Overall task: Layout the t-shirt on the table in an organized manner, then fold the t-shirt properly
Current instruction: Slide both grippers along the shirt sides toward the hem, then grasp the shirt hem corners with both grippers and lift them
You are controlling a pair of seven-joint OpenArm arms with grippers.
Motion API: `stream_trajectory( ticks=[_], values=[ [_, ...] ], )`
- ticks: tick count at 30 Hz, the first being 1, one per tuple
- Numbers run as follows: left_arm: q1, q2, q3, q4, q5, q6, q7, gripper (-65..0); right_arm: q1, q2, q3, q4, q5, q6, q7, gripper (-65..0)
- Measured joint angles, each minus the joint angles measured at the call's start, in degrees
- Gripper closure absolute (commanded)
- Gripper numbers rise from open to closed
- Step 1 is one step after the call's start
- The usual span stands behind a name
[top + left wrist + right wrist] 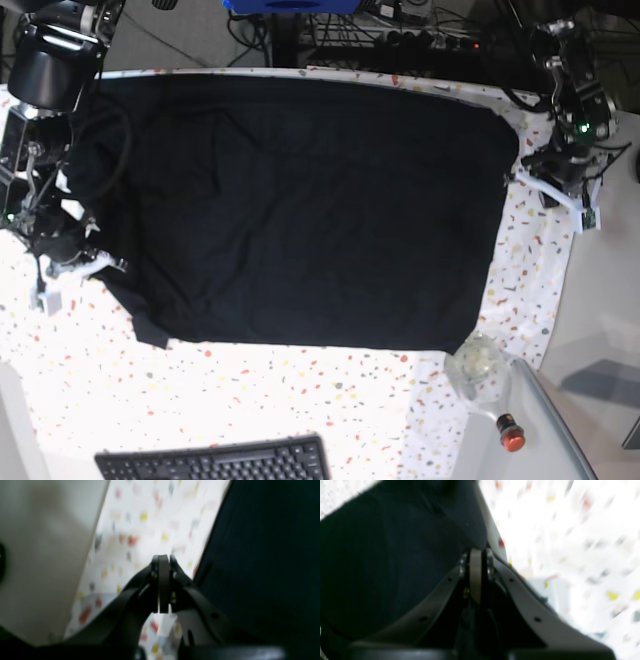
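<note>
The black t-shirt (300,210) lies spread flat over most of the speckled table (300,400). My right gripper (103,265) is at the shirt's left edge, by a bunched sleeve. In the right wrist view the right gripper (478,550) is shut, and a fold of the t-shirt (395,555) runs right into its tips. My left gripper (520,178) sits at the shirt's right edge. Seen from the left wrist, the left gripper (163,556) is shut with pads together over bare table (150,525), and the t-shirt (262,567) lies just to its right.
A black keyboard (215,462) lies at the front edge. A clear plastic container (480,365) and a red button (510,435) sit at the front right corner. The table's right edge (565,290) drops to grey floor. Cables and a blue object (290,5) lie beyond the far edge.
</note>
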Motion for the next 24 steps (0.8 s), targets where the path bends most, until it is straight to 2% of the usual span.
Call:
stream_trajectory(
  ticks=[1, 2, 6, 7, 9, 11, 17, 22, 24],
  values=[
    [-0.9, -0.9, 1.2, -0.3, 0.0, -0.2, 0.0, 0.0, -0.2, 0.0, -0.1, 0.8, 0.1, 0.0, -0.1, 0.0],
    [-2.0, -1.6, 2.5, -1.0, -0.2, -0.3, -0.1, -3.9, -0.4, 0.0, -0.1, 1.3, 0.2, 0.0, -0.2, 0.0],
    [-9.2, -4.1, 7.2, -9.1, -0.3, -0.2, -0.5, -40.6, -1.1, 0.0, -0.1, 1.9, 0.0, 0.0, -0.3, 0.0],
    [-11.6, -4.2, 8.0, -12.5, -0.4, -0.2, -0.5, -48.4, -1.3, 0.0, -0.1, 1.9, 0.1, 0.0, -0.4, 0.0],
    [-16.3, -4.0, 8.5, -19.2, -0.5, 0.0, -0.3, -58.9, -1.4, 0.0, -0.1, 1.9, 0.0, 0.0, -0.3, 0.0],
    [-20.2, -3.7, 8.9, -24.7, -0.6, -0.1, -0.3, -61.2, -1.6, 0.1, -0.1, 1.9, 0.0, 0.0, -0.2, 0.0],
    [-30.0, -4.1, 8.9, -35.6, 0.2, 0.4, -0.9, -59.9, -1.6, 0.2, -0.2, 1.9, 0.0, 0.0, -0.2, 0.0],
    [-34.2, -4.0, 17.2, -43.8, -0.5, 0.4, -1.6, -59.9, -1.6, 0.2, -0.2, 1.9, -0.1, 0.0, -0.2, 0.0],
    [-34.1, -3.7, 20.2, -46.1, -0.6, -0.3, -4.9, -59.9, -1.6, 0.2, -0.2, 1.9, 0.0, 0.0, -0.2, 0.0]
  ],
)
